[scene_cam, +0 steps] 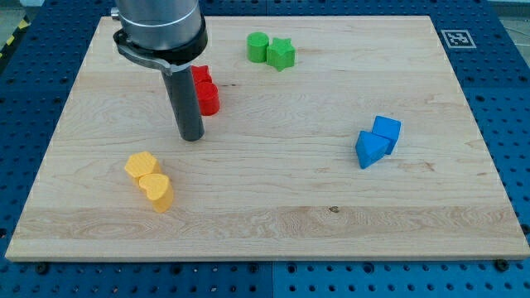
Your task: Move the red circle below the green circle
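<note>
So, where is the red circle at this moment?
The red circle sits in the view's upper left part of the board, touching another red block above it, just right of my tip and left of the green circle.

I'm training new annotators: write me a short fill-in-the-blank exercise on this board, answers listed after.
1. My tip stands just to the view's ____ of the red blocks.
2. The green circle touches a green ____ on its right.
3. The two yellow blocks lie toward the view's ____ from my tip.
4. The two blocks nearest the view's right edge are ____ in colour.

Answers: left; star; bottom; blue
</note>
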`<move>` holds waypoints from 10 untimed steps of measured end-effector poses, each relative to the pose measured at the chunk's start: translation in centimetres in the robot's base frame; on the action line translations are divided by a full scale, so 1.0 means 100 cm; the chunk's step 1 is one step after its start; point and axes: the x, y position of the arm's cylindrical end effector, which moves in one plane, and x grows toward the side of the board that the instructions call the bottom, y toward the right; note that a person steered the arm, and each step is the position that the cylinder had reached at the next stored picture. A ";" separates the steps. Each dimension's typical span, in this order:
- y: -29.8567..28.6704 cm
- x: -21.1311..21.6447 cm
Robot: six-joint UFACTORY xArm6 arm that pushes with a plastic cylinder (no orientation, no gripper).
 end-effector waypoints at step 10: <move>0.002 -0.027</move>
